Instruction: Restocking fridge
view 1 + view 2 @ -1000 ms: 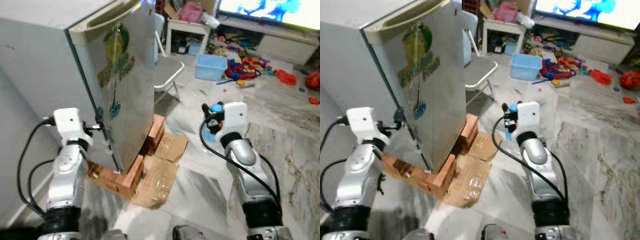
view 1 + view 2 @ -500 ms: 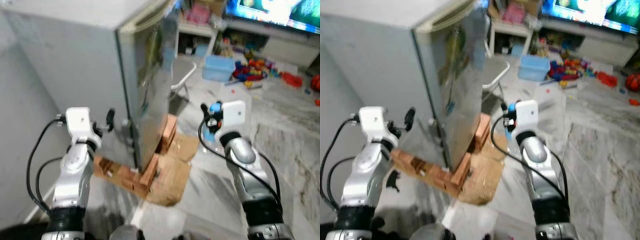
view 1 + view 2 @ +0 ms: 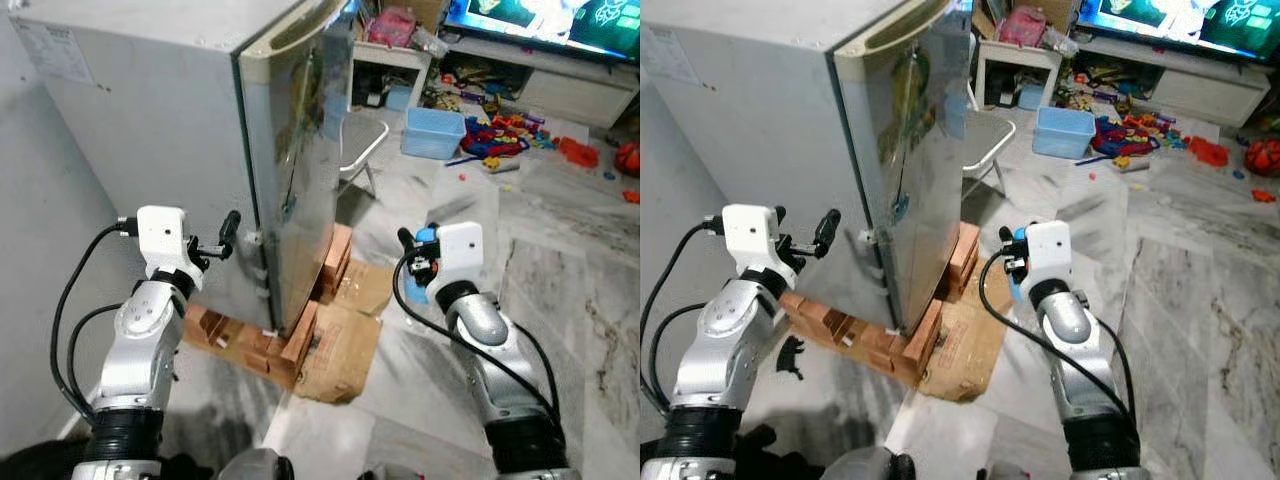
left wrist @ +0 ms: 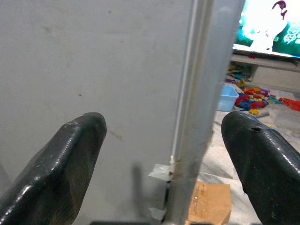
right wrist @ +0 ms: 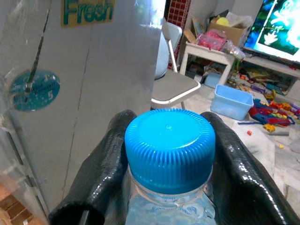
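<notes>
One bottle (image 5: 168,154) is riding clamped in the right pincer (image 3: 418,265), centre-right of frame; the fridge (image 3: 180,130) is standing shut at upper left; the left pincer (image 3: 230,235) is gaping wide at the door's edge (image 4: 197,117); opening seems the step, calling for hooking that edge.

Marble floor (image 3: 560,250) under cardboard (image 3: 340,345), bricks (image 3: 250,345)
</notes>
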`<state>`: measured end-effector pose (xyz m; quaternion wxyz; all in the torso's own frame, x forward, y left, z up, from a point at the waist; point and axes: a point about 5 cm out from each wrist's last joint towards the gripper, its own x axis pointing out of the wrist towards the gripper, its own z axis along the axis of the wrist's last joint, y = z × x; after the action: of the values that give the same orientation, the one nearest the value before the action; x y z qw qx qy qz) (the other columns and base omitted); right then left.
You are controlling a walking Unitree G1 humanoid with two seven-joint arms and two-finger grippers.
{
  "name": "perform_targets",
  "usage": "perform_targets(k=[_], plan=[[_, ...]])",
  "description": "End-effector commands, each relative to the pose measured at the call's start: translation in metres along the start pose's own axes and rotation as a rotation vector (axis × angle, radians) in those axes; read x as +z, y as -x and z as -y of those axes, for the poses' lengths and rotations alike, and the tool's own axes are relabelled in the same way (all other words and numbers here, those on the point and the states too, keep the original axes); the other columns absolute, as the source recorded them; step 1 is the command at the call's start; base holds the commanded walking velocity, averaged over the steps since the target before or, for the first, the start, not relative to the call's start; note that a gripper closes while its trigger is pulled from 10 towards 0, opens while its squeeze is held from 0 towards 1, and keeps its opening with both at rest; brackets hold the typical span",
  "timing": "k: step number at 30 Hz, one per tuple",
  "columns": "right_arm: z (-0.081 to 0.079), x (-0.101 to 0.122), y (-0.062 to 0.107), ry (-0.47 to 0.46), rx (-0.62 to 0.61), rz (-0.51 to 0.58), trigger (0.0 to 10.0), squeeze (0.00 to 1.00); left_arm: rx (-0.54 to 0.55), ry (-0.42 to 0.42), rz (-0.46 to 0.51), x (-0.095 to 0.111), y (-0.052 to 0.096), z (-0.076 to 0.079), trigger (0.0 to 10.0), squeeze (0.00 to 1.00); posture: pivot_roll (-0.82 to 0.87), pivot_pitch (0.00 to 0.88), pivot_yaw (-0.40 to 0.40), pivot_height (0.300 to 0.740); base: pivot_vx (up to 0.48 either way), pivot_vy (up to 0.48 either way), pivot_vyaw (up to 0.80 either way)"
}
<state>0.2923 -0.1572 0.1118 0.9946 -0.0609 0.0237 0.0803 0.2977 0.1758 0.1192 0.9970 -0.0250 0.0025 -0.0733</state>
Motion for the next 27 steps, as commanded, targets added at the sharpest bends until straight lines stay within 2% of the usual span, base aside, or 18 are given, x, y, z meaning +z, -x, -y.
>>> perform_targets(k=[1, 8, 11, 13, 16, 20, 27], plan=[[0.006, 0.013, 0.001, 0.018, -0.023, 0.048, 10.0, 0.00, 0.002, -0.007, 0.008, 0.001, 0.001, 0.002, 10.0, 0.00, 0.03, 0.014, -0.019, 0.740, 0.345, 0.000, 0.00], [0.009, 0.014, 0.001, 0.019, -0.030, 0.043, 10.0, 0.00, -0.008, 0.017, -0.017, -0.007, 0.008, 0.007, 10.0, 0.00, 0.04, 0.024, -0.032, 0.740, 0.337, 0.000, 0.00], [0.005, 0.009, 0.003, 0.012, -0.013, 0.016, 10.0, 0.00, 0.007, 0.005, -0.036, -0.014, 0.015, 0.005, 10.0, 0.00, 0.04, 0.026, -0.043, 0.740, 0.280, 0.000, 0.00], [0.001, 0.008, 0.004, 0.013, 0.009, 0.013, 10.0, 0.00, 0.007, 0.026, -0.043, -0.016, 0.017, 0.005, 10.0, 0.00, 0.04, 0.028, -0.052, 0.740, 0.000, 0.000, -0.53], [0.000, 0.009, 0.003, 0.006, 0.017, 0.018, 10.0, 0.00, 0.006, 0.028, -0.049, -0.017, 0.017, 0.005, 10.0, 0.00, 0.05, 0.031, -0.055, 0.740, 0.000, 0.000, -0.73], [0.000, 0.010, 0.002, 0.009, 0.015, 0.016, 10.0, 0.00, 0.005, 0.021, -0.055, -0.017, 0.014, 0.005, 10.0, 0.00, 0.04, 0.034, -0.052, 0.740, 0.000, 0.000, 0.00], [0.008, 0.007, 0.010, 0.021, -0.020, 0.003, 10.0, 0.00, 0.085, -0.018, -0.040, -0.010, 0.004, -0.010, 10.0, 0.00, 0.02, 0.040, -0.027, 0.740, 0.000, 0.000, 0.00]])
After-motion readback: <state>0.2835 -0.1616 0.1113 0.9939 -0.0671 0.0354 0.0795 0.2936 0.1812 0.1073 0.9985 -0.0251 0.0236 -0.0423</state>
